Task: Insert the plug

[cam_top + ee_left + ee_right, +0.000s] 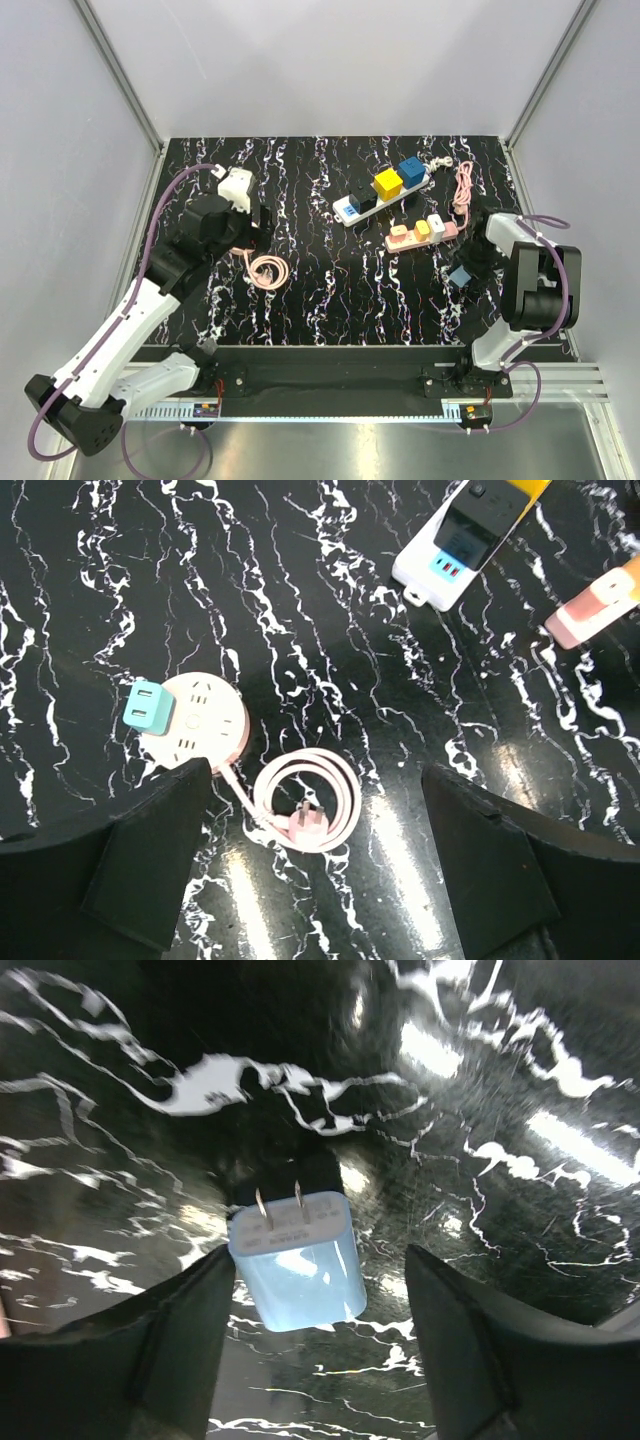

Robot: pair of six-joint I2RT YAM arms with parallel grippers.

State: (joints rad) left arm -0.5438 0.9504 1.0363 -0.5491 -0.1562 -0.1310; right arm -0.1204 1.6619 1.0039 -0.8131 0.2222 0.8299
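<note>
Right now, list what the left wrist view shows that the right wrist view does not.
Left wrist only: a round pink socket hub with a teal adapter on its side, a coiled pink cord, a white strip and a pink strip. Right wrist only: a light blue plug between the fingers. Both: black marbled table, dark fingers spread apart.

Between the spread fingers of the right gripper (318, 1290), the light-blue two-pin plug adapter (300, 1260) fills most of the gap, leaving bare black marbled tabletop (480, 1190) on one side only. Off to the side, the pink power strip with orange and yellow plugs (422, 230) and a looped pink cable (463, 190) lie out of the way. Under the wide-open left gripper (318, 780) lie a coiled pink cord (345, 780) and a round white socket hub (195, 720); ahead and to its right are a white power strip and the pink one.
</note>
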